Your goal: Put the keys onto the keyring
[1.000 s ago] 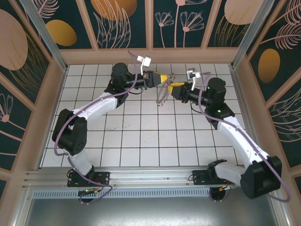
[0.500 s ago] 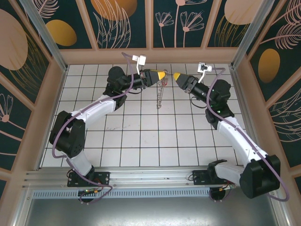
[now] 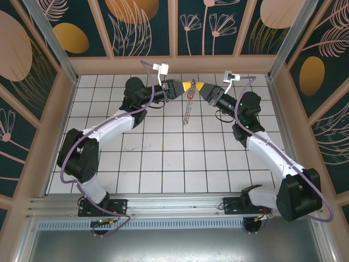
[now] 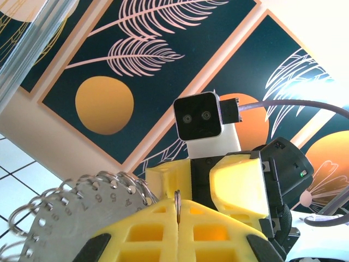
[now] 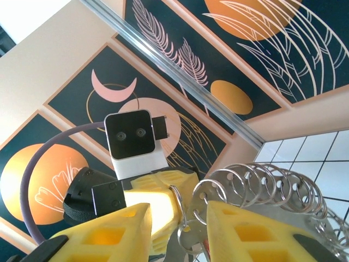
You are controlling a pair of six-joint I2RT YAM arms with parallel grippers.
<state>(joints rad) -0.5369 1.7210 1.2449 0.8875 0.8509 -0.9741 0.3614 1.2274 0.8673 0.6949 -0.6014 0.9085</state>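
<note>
left gripper [image 3: 189,85] is clamped tight on the keyring [image 3: 188,107], right gripper [image 3: 200,86] part-open, loose round some of its rings.

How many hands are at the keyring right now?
2. The left hand is shut on a ring of the keyring, which hangs over the far tiles. The right hand faces it from the right, jaws open with rings between them; contact unclear.
</note>
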